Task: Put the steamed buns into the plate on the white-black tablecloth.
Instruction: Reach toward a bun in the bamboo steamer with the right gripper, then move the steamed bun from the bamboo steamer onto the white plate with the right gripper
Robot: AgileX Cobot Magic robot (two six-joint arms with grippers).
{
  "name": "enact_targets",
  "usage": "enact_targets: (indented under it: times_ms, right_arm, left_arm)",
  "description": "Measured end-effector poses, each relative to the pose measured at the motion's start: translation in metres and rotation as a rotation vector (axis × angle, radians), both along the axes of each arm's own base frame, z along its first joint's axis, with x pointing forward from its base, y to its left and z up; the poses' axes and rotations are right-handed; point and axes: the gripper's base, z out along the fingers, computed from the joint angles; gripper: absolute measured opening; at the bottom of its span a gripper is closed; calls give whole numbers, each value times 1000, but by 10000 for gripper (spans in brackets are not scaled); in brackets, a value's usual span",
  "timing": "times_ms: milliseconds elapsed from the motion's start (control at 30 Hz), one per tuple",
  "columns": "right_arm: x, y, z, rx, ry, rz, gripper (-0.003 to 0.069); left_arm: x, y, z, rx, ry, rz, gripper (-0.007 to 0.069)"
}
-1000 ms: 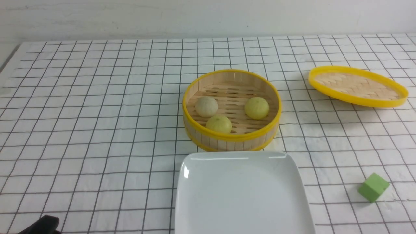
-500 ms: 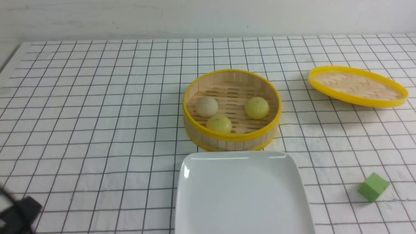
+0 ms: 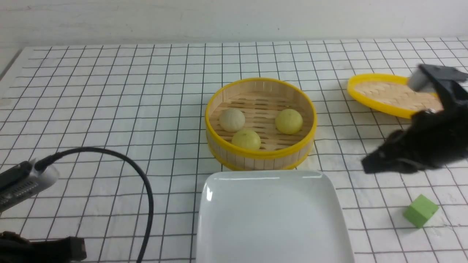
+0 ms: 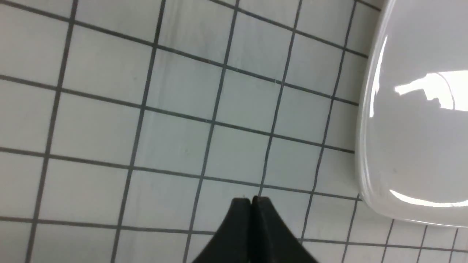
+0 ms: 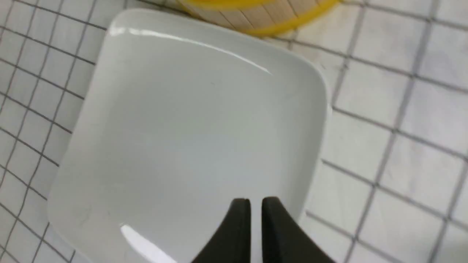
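Three steamed buns lie in the round yellow-rimmed bamboo steamer [image 3: 260,154]: an off-white one [image 3: 232,119] and two pale yellow ones [image 3: 248,139] [image 3: 289,121]. The white rounded-square plate [image 3: 272,215] sits empty just in front of the steamer on the white-black tablecloth [image 3: 109,109]. My left gripper [image 3: 76,248] is low at the front left, shut and empty [image 4: 251,200], with the plate [image 4: 413,128] off to its side. My right gripper [image 3: 367,165] hovers right of the steamer, slightly open and empty [image 5: 256,201], above the plate's [image 5: 197,138] edge.
A yellow-rimmed woven lid [image 3: 387,95] lies at the back right, partly behind my right arm. A green cube [image 3: 420,210] sits at the front right. A black cable [image 3: 142,182] loops from my left wrist over the cloth. The steamer's wall [image 5: 263,18] shows in the right wrist view.
Both arms have come into the front view: the left now shows more fully at the front left with its cable, and the right has swung in from the right, in front of the lid.
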Motion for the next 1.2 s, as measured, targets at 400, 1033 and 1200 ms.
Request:
enact_targets:
  times_ms: [400, 1033, 1200]
  right_arm:
    - [134, 49, -14, -151, -99, 8, 370]
    - [146, 57, 17, -170, -59, 120, 15]
    - [71, 48, 55, -54, 75, 151, 21]
  left_arm:
    - [0, 0, 1, -1, 3, 12, 143]
    - [3, 1, 2, 0, -26, 26, 261]
    - [3, 1, 2, 0, -31, 28, 261]
